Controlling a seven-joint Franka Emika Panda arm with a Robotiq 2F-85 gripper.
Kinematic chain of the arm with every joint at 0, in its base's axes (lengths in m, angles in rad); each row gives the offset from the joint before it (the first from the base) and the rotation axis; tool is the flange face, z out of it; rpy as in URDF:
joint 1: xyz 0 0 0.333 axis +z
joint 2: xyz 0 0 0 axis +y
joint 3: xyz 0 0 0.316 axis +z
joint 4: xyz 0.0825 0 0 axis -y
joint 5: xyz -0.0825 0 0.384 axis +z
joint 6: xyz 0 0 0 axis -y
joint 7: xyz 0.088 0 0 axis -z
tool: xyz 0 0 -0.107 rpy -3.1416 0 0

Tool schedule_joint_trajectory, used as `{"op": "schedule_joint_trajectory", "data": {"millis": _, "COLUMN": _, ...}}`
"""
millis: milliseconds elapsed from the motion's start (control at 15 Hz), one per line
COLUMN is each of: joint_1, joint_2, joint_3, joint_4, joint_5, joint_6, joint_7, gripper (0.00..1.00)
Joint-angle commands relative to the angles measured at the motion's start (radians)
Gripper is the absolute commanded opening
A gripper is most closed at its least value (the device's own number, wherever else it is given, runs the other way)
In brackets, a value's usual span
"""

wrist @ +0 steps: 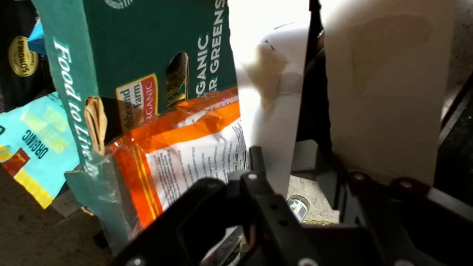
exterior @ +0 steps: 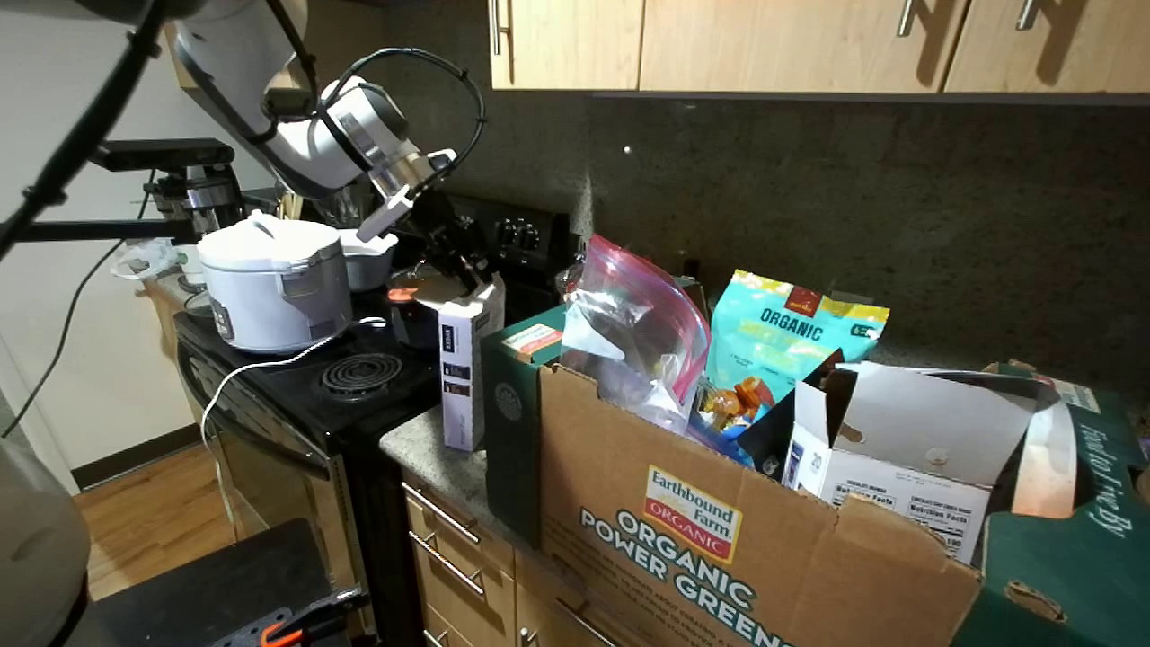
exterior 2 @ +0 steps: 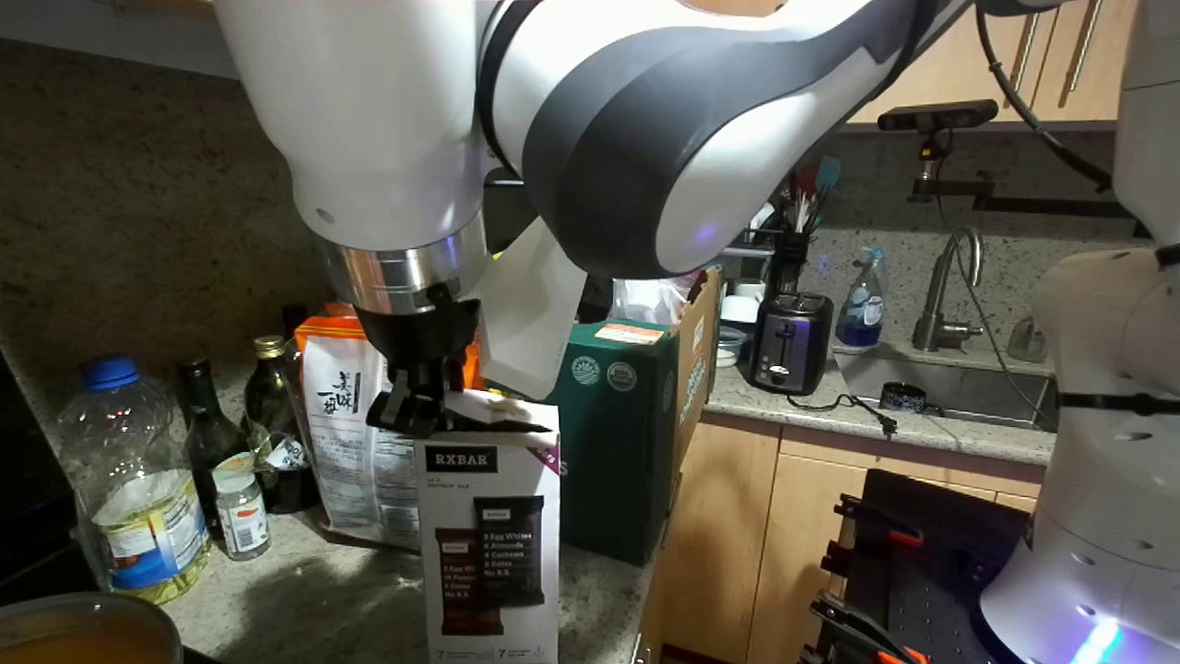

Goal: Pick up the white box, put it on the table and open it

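RXBAR box (exterior 2: 490,544) is standing upright on the tabletop (exterior 2: 323,618) beside the Earthbound Farm box (exterior 2: 608,461), top flaps (wrist: 268,122) sticking up. Gripper (wrist: 290,157) is right at those flaps, jaws spread, visible gap between.

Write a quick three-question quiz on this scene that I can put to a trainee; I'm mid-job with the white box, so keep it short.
1. What surface is the white box standing on?
2. True or false: the white box is closed at the top.
3. In an exterior view, what colour is the cap on the clear bottle with yellow liquid: (a) red, (b) blue, (c) white?

Key:
1. The stone countertop.
2. False: its top flaps stand apart, with a dark gap between them.
3. (b)
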Motion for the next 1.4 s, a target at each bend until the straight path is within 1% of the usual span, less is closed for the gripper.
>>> {"op": "schedule_joint_trajectory", "data": {"millis": 0, "joint_1": -0.005, "joint_2": 0.002, "joint_3": -0.004, "joint_4": -0.001, "joint_5": 0.015, "joint_6": -0.016, "joint_7": 0.002, "gripper": 0.2}}
{"op": "schedule_joint_trajectory", "data": {"millis": 67, "joint_1": -0.006, "joint_2": 0.005, "joint_3": -0.005, "joint_4": 0.002, "joint_5": 0.016, "joint_6": -0.017, "joint_7": 0.001, "gripper": 0.19}}
{"op": "schedule_joint_trajectory", "data": {"millis": 200, "joint_1": -0.006, "joint_2": 0.009, "joint_3": -0.005, "joint_4": 0.002, "joint_5": 0.011, "joint_6": -0.02, "joint_7": 0.007, "gripper": 0.04}}
{"op": "schedule_joint_trajectory", "data": {"millis": 267, "joint_1": -0.006, "joint_2": 0.009, "joint_3": -0.005, "joint_4": 0.002, "joint_5": 0.01, "joint_6": -0.02, "joint_7": 0.007, "gripper": 0.0}}
{"op": "schedule_joint_trajectory", "data": {"millis": 933, "joint_1": 0.031, "joint_2": -0.02, "joint_3": 0.006, "joint_4": -0.011, "joint_5": -0.038, "joint_6": -0.052, "joint_7": 0.038, "gripper": 0.0}}
{"op": "schedule_joint_trajectory", "data": {"millis": 1333, "joint_1": 0.028, "joint_2": -0.045, "joint_3": 0.01, "joint_4": -0.006, "joint_5": -0.043, "joint_6": -0.075, "joint_7": 0.022, "gripper": 0.0}}
